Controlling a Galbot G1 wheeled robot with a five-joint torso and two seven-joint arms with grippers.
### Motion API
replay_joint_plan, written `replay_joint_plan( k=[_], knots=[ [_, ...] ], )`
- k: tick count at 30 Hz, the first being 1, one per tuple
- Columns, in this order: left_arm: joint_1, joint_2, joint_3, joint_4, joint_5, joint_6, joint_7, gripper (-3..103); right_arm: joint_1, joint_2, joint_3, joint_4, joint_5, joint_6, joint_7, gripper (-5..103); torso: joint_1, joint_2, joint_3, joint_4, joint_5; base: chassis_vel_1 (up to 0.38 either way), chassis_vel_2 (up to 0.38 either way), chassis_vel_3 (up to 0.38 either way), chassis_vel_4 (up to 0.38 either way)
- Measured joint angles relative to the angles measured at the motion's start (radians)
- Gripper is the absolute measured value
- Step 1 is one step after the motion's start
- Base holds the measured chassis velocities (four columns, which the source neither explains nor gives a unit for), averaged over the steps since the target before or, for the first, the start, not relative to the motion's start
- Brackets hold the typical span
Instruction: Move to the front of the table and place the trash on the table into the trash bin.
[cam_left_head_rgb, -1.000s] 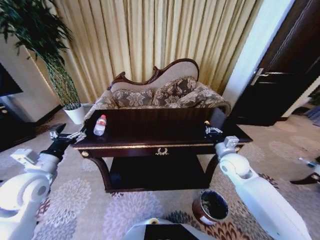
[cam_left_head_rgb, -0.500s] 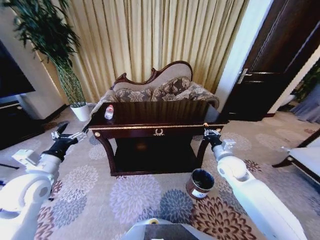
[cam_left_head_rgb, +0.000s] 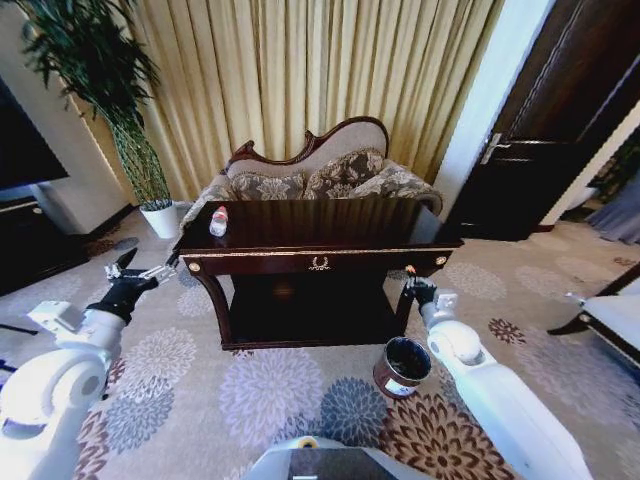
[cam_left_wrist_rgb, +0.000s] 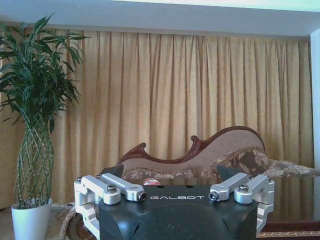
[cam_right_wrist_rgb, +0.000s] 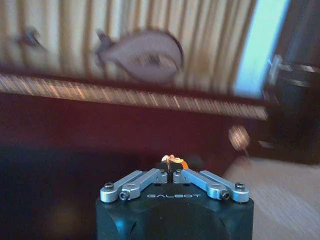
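Note:
The dark table (cam_left_head_rgb: 320, 252) with gold trim stands ahead, and a clear bottle (cam_left_head_rgb: 218, 222) with a red cap lies on its left end. My right gripper (cam_left_head_rgb: 411, 284) hangs in front of the table's right leg, above and just behind the brown trash bin (cam_left_head_rgb: 403, 366) on the carpet. It is shut on a small orange and white scrap (cam_right_wrist_rgb: 172, 161), which the right wrist view shows pinched at the gripper (cam_right_wrist_rgb: 172, 172) tips. My left gripper (cam_left_head_rgb: 140, 272) is open off the table's left end. Past the left gripper (cam_left_wrist_rgb: 176, 196), the bottle's red cap (cam_left_wrist_rgb: 150, 182) peeks out.
A patterned sofa (cam_left_head_rgb: 320, 180) stands behind the table against gold curtains. A potted plant (cam_left_head_rgb: 150, 205) and a black TV cabinet (cam_left_head_rgb: 30, 250) are at the left. A dark door (cam_left_head_rgb: 540, 170) and a chair (cam_left_head_rgb: 610, 320) are at the right. Patterned carpet lies in front.
The head camera has pulled back from the table. My right gripper has left the table top's right end with the scrap and dropped in front of the right leg, nearer the bin.

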Motion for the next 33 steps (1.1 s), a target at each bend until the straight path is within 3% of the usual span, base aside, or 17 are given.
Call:
replay_joint_plan(
  k=[11,26,27,29,30,32,33],
  knots=[
    [0.005,-0.031,0.012,0.0,0.018,-0.002,0.0,100,0.072,0.056,-0.034,-0.353,-0.096,-0.023,-0.012,1,0.001,0.0,0.0,0.0003,-0.0001,0.0,0.0,0.0,0.0],
    [0.008,-0.042,0.028,-0.001,0.033,-0.004,0.0,100,0.11,0.1,-0.043,-0.505,-0.186,-0.042,-0.014,-2,0.001,0.0,0.0,0.0002,-0.0002,0.0,0.0,0.0,0.0],
    [0.008,-0.042,0.028,-0.001,0.033,-0.004,0.0,100,0.109,0.102,-0.045,-0.505,-0.189,-0.042,-0.014,3,0.001,0.0,0.0,0.0002,-0.0003,0.0,0.0,0.0,0.0],
    [0.007,-0.042,0.029,0.0,0.033,-0.004,0.0,100,0.108,0.104,-0.048,-0.503,-0.19,-0.042,-0.013,3,0.001,0.0,0.0,0.0001,-0.0002,0.0,0.0,0.0,0.0],
    [0.006,-0.042,0.031,0.0,0.033,-0.004,0.0,100,0.108,0.106,-0.055,-0.498,-0.192,-0.042,-0.009,14,0.001,0.0,0.0,0.0001,-0.0003,0.0,0.0,0.0,0.0],
    [0.006,-0.042,0.032,0.0,0.033,-0.004,0.0,100,0.108,0.106,-0.061,-0.495,-0.192,-0.042,-0.004,14,0.001,0.0,0.0,0.0001,-0.0004,0.0,0.0,0.0,0.0],
    [0.005,-0.042,0.032,0.001,0.033,-0.004,0.0,100,0.109,0.109,-0.07,-0.49,-0.192,-0.042,0.003,25,0.001,0.0,0.0,0.0001,-0.0002,0.0,0.0,0.0,0.0]
  ],
)
